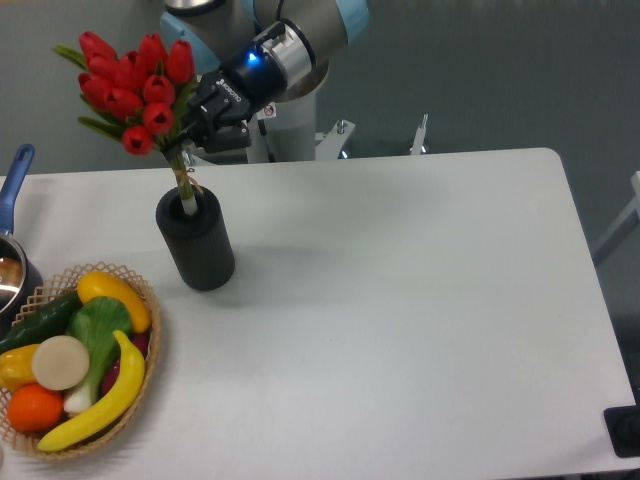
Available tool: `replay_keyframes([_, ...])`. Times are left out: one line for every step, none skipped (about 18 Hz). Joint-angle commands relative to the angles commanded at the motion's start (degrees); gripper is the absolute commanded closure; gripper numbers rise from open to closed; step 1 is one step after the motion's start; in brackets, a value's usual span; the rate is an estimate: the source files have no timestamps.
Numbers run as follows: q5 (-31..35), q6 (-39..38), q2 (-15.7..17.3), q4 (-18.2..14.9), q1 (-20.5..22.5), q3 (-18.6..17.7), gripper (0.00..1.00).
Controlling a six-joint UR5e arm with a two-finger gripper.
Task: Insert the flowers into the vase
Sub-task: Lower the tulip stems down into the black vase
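The flowers (pixel 132 88), a tied bunch of red tulips with green stems, are held upright at the upper left. Their stem ends dip into the round mouth of the vase (pixel 196 243), a matte black cylinder standing on the white table. My gripper (pixel 188 139) is shut on the stems just below the blooms, directly above the vase's mouth. The fingers are partly hidden by the leaves and blooms.
A wicker basket (pixel 150 345) with bananas, an orange and a green leafy vegetable sits at the front left, close to the vase. A pot with a blue handle (pixel 15 175) stands at the left edge. The robot base (pixel 290 125) is behind the table.
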Motion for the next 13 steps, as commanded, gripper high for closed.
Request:
replay_keyframes([0.0,0.88,-0.44,-0.09,-0.09,-0.18,0.69])
replay_keyframes([0.0,1.49,-0.79,-0.09,-0.09,-0.44,0.69])
replay_keyframes([0.0,1.85,-1.06,-0.09,-0.09,-0.79,0.68])
replay_keyframes([0.0,2.11,-1.23,-0.09,-0.09,-0.88,0.66])
replay_keyframes([0.0,2.11,-1.24,-0.09,-0.09,-1.32,0.66])
replay_keyframes([0.0,2.11,-1.41,-0.09,-0.09,-1.58,0.65])
replay_keyframes([0.0,2.11,-1.67,-0.09,-0.09,-1.84,0.63])
replay_keyframes([0.0,2.2,-2.02,-0.09,-0.09,-2.02,0.62])
replay_keyframes([0.09,2.12,-2.29,-0.09,-0.17,-2.11,0.61])
replay_keyframes([0.0,2.2,-2.81,-0.09,-0.18,-2.29,0.6])
replay_keyframes([0.0,2.2,-3.25,-0.09,-0.26,-2.29,0.59])
replay_keyframes([0.09,2.46,-3.78,-0.09,-0.26,-2.29,0.59])
replay_keyframes([0.09,3.42,-4.48,-0.09,-0.35,-2.37,0.59])
